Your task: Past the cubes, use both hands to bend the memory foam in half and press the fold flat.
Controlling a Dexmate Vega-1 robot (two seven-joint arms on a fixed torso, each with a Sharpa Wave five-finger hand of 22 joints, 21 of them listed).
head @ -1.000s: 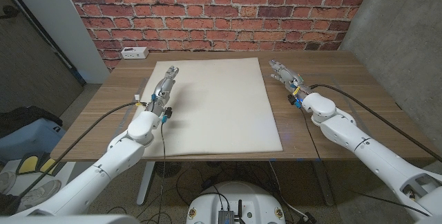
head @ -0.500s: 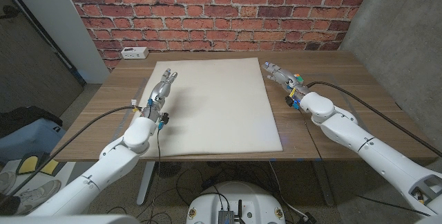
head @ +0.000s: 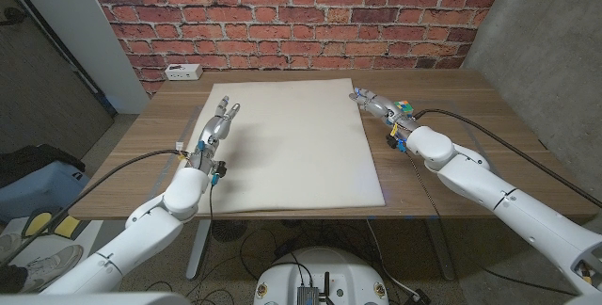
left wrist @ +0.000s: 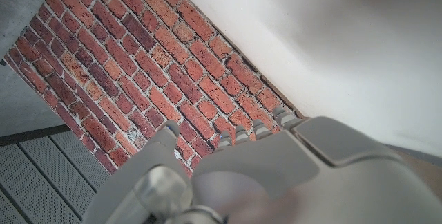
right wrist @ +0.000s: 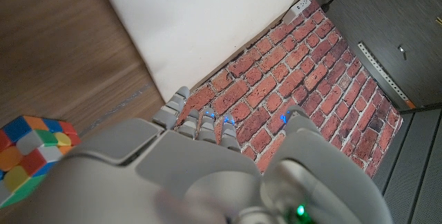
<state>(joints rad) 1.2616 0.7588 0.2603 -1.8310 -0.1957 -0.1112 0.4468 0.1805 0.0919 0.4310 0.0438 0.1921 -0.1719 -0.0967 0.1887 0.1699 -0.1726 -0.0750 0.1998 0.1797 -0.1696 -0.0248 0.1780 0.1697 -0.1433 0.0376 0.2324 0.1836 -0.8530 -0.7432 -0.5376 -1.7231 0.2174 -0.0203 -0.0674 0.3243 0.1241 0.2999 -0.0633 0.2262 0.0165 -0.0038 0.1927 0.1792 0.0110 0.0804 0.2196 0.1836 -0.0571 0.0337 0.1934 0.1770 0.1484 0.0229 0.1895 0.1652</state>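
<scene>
Head view shows one large cream rectangular memory foam sheet (head: 293,143) lying unfolded across the middle of the wooden surface (head: 451,117), reaching from near the back to the front edge. Left hand (head: 217,126) sits over the foam's left border with its fingers (head: 229,110) apart and holding nothing. Right hand (head: 376,107) is at the foam's far right corner; its fingers are apart there. One multicoloured puzzle cube (right wrist: 31,151) shows beside that hand in the right wrist view. One white power strip (head: 180,71) lies at the back left by the brick wall. Likely trouble: lifting only one border would drag the sheet askew, and foam springs back, so a light press could let the fold reopen
</scene>
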